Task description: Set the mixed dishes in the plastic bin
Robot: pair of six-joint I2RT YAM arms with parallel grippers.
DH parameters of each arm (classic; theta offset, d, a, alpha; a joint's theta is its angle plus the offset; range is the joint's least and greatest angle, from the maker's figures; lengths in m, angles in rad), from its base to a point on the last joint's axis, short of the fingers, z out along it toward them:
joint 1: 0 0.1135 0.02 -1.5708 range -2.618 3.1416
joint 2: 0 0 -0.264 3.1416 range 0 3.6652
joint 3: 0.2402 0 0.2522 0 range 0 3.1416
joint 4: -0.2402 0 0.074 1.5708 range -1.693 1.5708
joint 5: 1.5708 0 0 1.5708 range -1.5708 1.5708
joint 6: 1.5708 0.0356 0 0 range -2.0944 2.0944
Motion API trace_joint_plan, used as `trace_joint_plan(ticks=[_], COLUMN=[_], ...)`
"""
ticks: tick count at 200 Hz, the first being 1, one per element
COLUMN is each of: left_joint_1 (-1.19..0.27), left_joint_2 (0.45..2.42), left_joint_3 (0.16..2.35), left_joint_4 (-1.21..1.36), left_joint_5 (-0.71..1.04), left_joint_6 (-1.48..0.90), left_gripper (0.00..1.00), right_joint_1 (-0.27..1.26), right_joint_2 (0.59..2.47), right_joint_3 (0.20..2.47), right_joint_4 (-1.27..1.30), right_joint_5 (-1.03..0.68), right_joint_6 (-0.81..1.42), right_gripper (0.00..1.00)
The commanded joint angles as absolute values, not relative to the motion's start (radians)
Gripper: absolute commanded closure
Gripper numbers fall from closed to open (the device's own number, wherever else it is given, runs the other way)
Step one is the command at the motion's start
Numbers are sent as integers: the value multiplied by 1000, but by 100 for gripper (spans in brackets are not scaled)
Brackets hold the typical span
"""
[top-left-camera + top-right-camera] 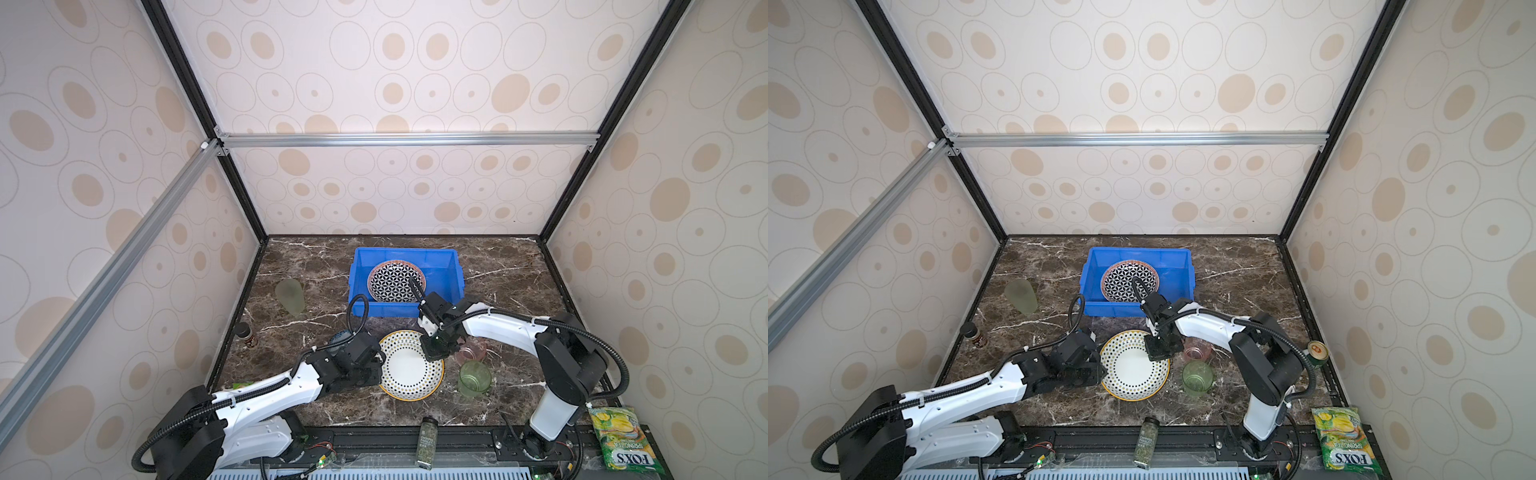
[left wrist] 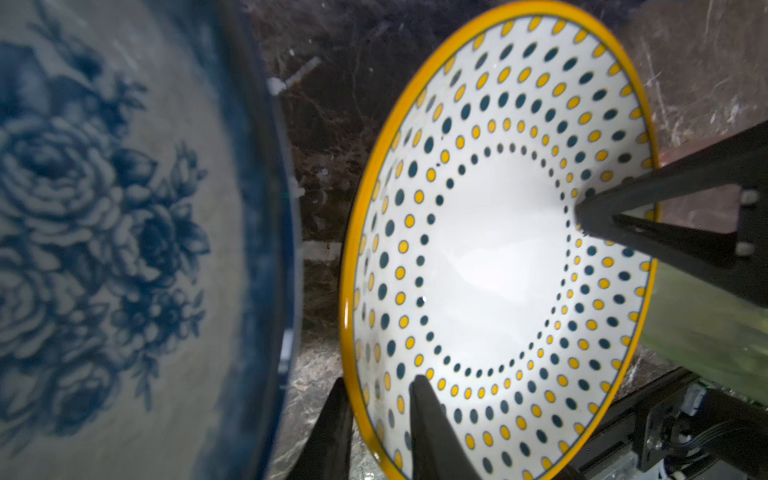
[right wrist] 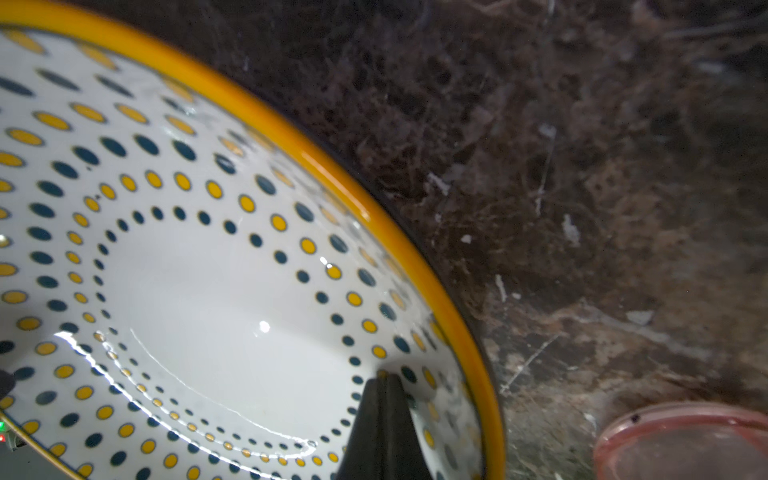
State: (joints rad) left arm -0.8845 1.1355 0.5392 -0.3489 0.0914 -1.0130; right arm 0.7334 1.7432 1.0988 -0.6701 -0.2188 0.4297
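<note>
A yellow-rimmed dotted plate (image 1: pixel 409 370) (image 1: pixel 1133 370) (image 2: pixel 498 257) (image 3: pixel 208 291) lies on the marble table in front of the blue plastic bin (image 1: pixel 361 291) (image 1: pixel 1094 286). A black-white geometric plate (image 1: pixel 390 278) lies in the bin. My left gripper (image 1: pixel 382 368) (image 2: pixel 380 380) is closing on the dotted plate's left rim, one finger outside, one inside. My right gripper (image 1: pixel 432 357) (image 3: pixel 384 374) is shut, its tips pressed on the plate's inner slope. A blue floral bowl (image 2: pixel 104 208) sits by the left wrist. Pink cup (image 1: pixel 471 351) and green cup (image 1: pixel 473 378) stand right of the plate.
A frosted green cup (image 1: pixel 290 295) lies at the left near a small brown bottle (image 1: pixel 248 334). A spice jar (image 1: pixel 428 442) lies on the front rail, a snack packet (image 1: pixel 625 440) at the front right, a can (image 1: pixel 1317 353) on the right edge.
</note>
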Motion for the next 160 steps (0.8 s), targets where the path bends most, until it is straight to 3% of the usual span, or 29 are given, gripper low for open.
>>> trace_joint_plan(ticks=[1, 9, 79, 160], left_joint_1=[-884, -884, -883, -882], left_joint_2=[1160, 1170, 1128, 1112], left_joint_3=[555, 561, 630, 684], left_joint_4=[-226, -237, -361, -437], left_joint_5=[111, 104, 19, -18], left_joint_6=[-1025, -1024, -1002, -974], left_gripper=[93, 100, 100, 100], right_joint_1=[742, 743, 744, 744], right_joint_2=[1778, 1778, 1720, 1617], right_joint_3=[1069, 1069, 1098, 1157], right_joint_4=[-669, -669, -696, -755], right_joint_5=[-214, -214, -206, -170], right_joint_6=[439, 440, 435, 428], right_gripper=[100, 100, 100, 82])
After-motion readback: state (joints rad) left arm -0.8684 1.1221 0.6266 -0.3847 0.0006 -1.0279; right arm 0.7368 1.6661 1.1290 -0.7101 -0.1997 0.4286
